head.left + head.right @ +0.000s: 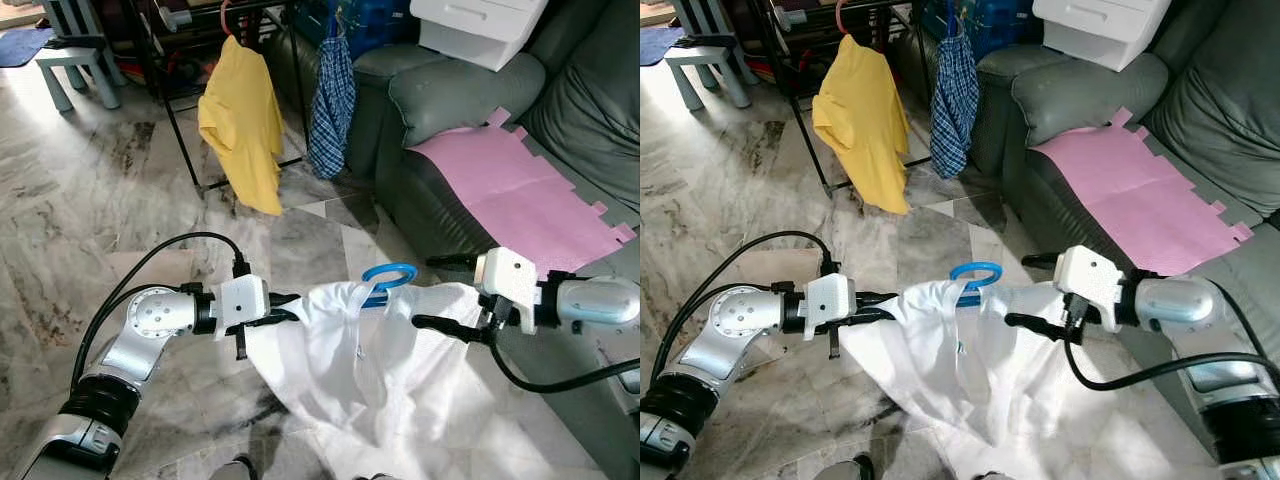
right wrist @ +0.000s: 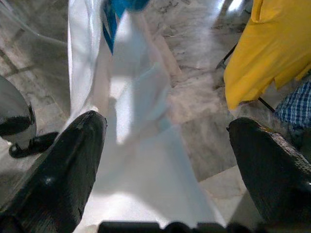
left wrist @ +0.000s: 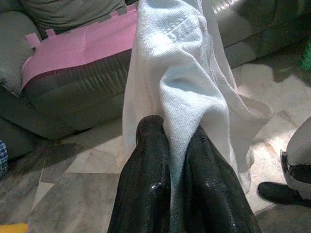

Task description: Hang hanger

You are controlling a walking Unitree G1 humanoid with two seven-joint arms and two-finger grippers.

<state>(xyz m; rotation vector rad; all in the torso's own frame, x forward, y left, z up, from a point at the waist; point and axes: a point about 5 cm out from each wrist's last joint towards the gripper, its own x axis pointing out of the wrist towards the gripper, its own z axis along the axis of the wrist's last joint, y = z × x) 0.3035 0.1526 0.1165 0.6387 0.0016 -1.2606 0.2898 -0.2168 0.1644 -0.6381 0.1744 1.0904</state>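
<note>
The robot holds a white garment (image 1: 360,350) stretched out between its 2 arms, above the marble floor (image 1: 90,200). The left gripper (image 1: 285,308) has its fingers (image 3: 146,184) pinched together on a bunched fold at one shoulder of the cloth. The right gripper (image 1: 440,292) is at the other shoulder with its 2 fingers (image 2: 63,170) spread wide apart; the lower one touches the edge of the fabric, but it has no clamp on it. The blue hanger (image 1: 388,276) sits inside the garment, its hook poking up out of the neck opening midway between the 2 grippers, and the cloth sags down from there in loose folds towards the floor.

Beyond, a black clothes rack (image 1: 185,140) stands on the floor, well apart from the grippers, with a yellow shirt (image 1: 243,125) and a blue checked garment (image 1: 332,95) hanging from it. Just beside the right arm is a dark green sofa (image 1: 450,95), with a pink mat (image 1: 520,195) laid over its seat and a white drawer unit (image 1: 480,25) resting on its armrest.
</note>
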